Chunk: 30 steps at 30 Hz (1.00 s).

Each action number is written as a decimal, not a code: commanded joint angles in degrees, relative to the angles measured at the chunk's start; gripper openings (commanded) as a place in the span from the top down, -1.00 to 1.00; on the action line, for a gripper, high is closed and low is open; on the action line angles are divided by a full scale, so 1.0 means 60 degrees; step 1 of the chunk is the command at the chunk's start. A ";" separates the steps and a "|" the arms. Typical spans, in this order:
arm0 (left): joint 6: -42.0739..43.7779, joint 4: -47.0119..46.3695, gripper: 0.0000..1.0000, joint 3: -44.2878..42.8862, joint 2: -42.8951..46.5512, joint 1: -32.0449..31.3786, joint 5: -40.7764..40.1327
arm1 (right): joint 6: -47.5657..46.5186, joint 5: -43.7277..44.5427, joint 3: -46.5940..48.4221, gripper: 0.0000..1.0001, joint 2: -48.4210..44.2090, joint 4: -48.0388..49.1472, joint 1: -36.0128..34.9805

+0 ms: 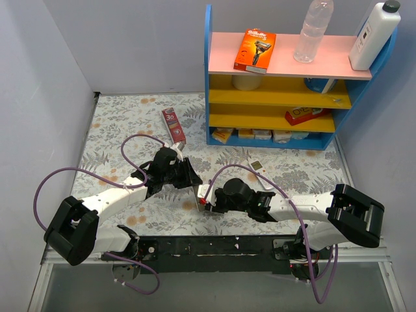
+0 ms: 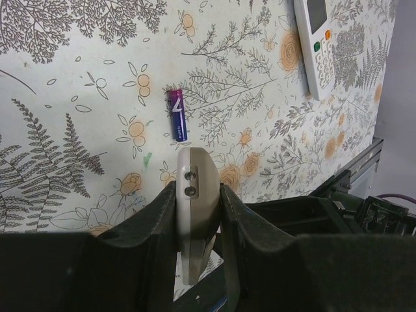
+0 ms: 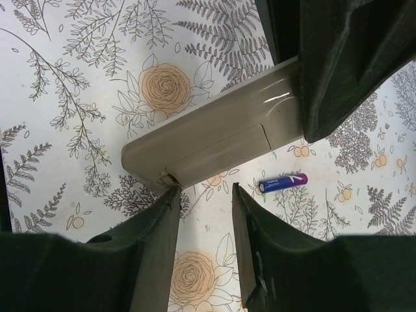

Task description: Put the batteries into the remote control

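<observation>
Left hand point(image 2: 198, 192) grips the remote point(image 3: 214, 123) edge-on above the bench point(image 3: 65, 78), likely to offer its battery cover point(image 3: 221, 153) to the right hand point(image 3: 205, 195), whose jaws stand apart and empty at that end. One battery point(image 3: 283, 182) lies loose on the bench nearby.

We see the remote control point(image 3: 214, 146) as a slim beige bar with rounded corners, clamped by its broad faces in the left hand point(image 2: 198, 195) above the floral surface point(image 3: 78, 78). Its broad face carries a rectangular cover panel that sits flush and closed, and its narrow end shows two small round holes. One battery point(image 3: 283, 182) lies flat on the surface near the remote control, not touching it. It is a tiny cylinder, purple at one end and blue along the rest, with white print.
</observation>
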State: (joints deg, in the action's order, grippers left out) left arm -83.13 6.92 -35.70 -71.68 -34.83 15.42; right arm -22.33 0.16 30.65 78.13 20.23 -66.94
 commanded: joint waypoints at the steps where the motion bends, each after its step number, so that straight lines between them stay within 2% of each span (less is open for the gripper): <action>1: 0.0013 -0.0069 1.00 -0.0407 0.0228 0.0004 -0.0109 | 0.0030 -0.0423 0.0413 0.10 -0.0072 0.0130 -0.0094; 15: 0.0027 -0.0054 1.00 -0.0451 0.0301 0.0004 -0.0095 | -0.0131 -0.0760 0.0765 0.11 0.0045 0.0071 -0.0094; 30: 0.0042 0.0048 1.00 -0.0451 0.0345 0.0004 -0.0197 | -0.0146 -0.0335 0.0413 0.12 -0.0145 -0.0324 -0.0108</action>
State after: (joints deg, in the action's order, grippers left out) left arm -83.13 7.73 -36.07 -71.68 -34.81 14.76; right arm -22.94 -2.09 32.88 78.15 19.11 -67.16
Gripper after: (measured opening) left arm 0.254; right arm 0.444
